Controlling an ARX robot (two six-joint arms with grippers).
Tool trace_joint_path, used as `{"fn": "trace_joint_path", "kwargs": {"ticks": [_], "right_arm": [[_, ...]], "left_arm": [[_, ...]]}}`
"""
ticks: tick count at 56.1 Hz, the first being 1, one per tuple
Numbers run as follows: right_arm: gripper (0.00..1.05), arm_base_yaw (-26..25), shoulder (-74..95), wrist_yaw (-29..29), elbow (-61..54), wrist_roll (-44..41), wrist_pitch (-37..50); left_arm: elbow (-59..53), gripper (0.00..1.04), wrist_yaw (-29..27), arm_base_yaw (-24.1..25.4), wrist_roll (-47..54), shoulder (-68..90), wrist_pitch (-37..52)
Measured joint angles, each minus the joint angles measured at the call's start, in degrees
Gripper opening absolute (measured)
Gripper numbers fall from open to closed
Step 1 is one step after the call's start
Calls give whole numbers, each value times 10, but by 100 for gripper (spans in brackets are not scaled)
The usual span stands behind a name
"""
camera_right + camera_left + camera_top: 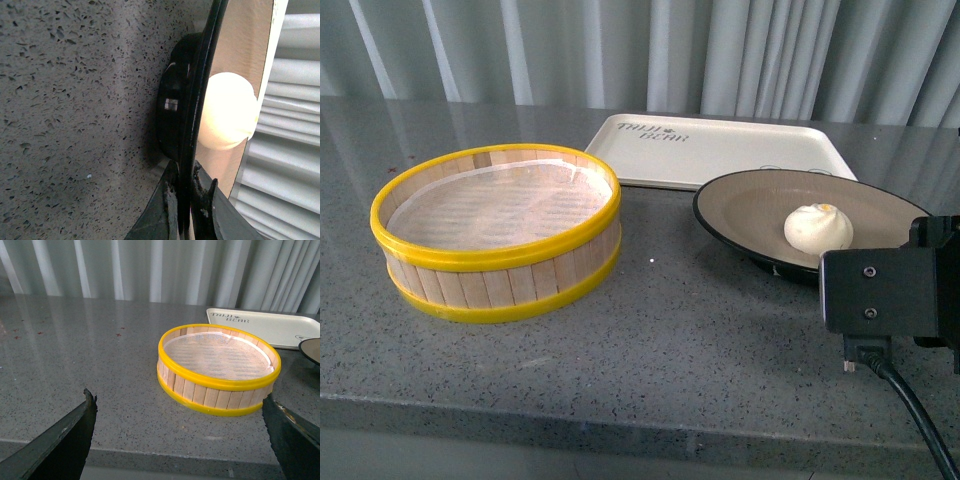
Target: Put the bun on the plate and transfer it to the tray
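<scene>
The cream-white bun (818,227) sits on the brown plate (750,205) with the black rim, at the right of the counter, just in front of the cream tray (720,145). My right gripper (185,180) is shut on the plate's near rim (200,100), one finger above and one below. The bun also shows in the right wrist view (227,112). In the front view only the right arm's black wrist block (890,290) shows. My left gripper (180,402) is open and empty, low over the counter in front of the steamer basket.
A yellow-rimmed wooden steamer basket (498,230) with a white liner stands at the left of the grey speckled counter (670,330); it also shows in the left wrist view (217,370). A grey curtain hangs behind. The counter's front edge is near.
</scene>
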Motion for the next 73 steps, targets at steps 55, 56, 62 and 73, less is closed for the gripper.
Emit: {"fn": "trace_joint_path", "kwargs": {"ticks": [55,56,62,73], "right_arm": [[3,-13,-2,39,-55,-94,174],[3,-15,-4,39,-52,-95,173],[3,-26,-6,32,-36,-103,179],[3,-65,3,10,1,-112,206]], "left_arm": [[0,98,0,0,0,0,0],[0,98,0,0,0,0,0],[0,98,0,0,0,0,0],[0,98,0,0,0,0,0]]}}
